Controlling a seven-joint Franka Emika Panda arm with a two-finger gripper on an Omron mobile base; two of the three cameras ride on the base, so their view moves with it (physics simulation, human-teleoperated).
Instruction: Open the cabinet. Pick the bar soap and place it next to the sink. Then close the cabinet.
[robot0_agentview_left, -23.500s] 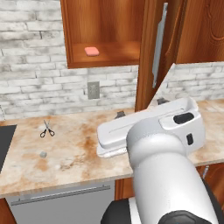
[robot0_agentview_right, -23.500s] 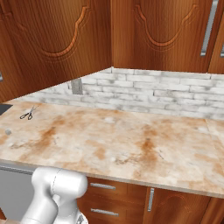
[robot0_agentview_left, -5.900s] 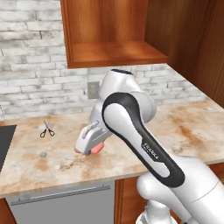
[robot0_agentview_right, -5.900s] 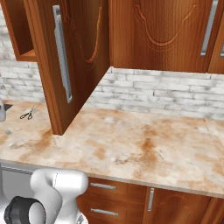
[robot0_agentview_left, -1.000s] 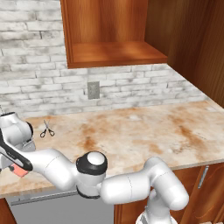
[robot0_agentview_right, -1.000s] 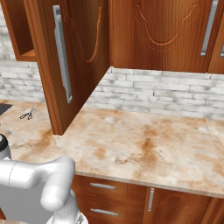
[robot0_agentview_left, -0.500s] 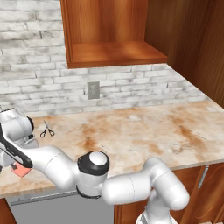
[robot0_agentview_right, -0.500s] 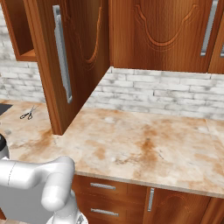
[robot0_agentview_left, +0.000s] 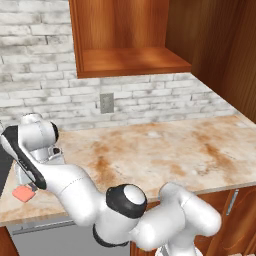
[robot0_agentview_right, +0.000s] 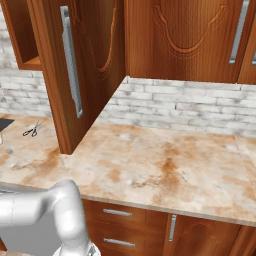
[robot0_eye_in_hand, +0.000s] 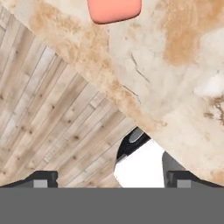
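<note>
The soap (robot0_agentview_left: 23, 193) lies flat on the worktop (robot0_agentview_left: 165, 155) at the lower left of the left base view, close to the worktop's front edge, with the arm's white wrist just above and right of it. In the hand view the soap (robot0_eye_in_hand: 114, 9) sits at the top centre of the frame, cut off by the upper edge, resting on the mottled stone; the pincer (robot0_eye_in_hand: 112, 178) is released, its two dark tips (robot0_eye_in_hand: 41, 178) spread wide at the bottom corners with nothing between them, and it stands apart from the soap. A strip of wood-plank floor (robot0_eye_in_hand: 52, 118) fills the left of that view beyond the worktop's edge. The cabinet (robot0_agentview_left: 127, 37) at the top of the left base view is open, its shelf bare. In the right base view its door (robot0_agentview_right: 82, 70) juts out at the upper left, the long silver handle (robot0_agentview_right: 71, 67) upright on it. Scissors (robot0_agentview_right: 31, 131) lie on the worktop at the left of that view, and a dark corner of the sink (robot0_agentview_right: 5, 123) shows at the left edge.
</note>
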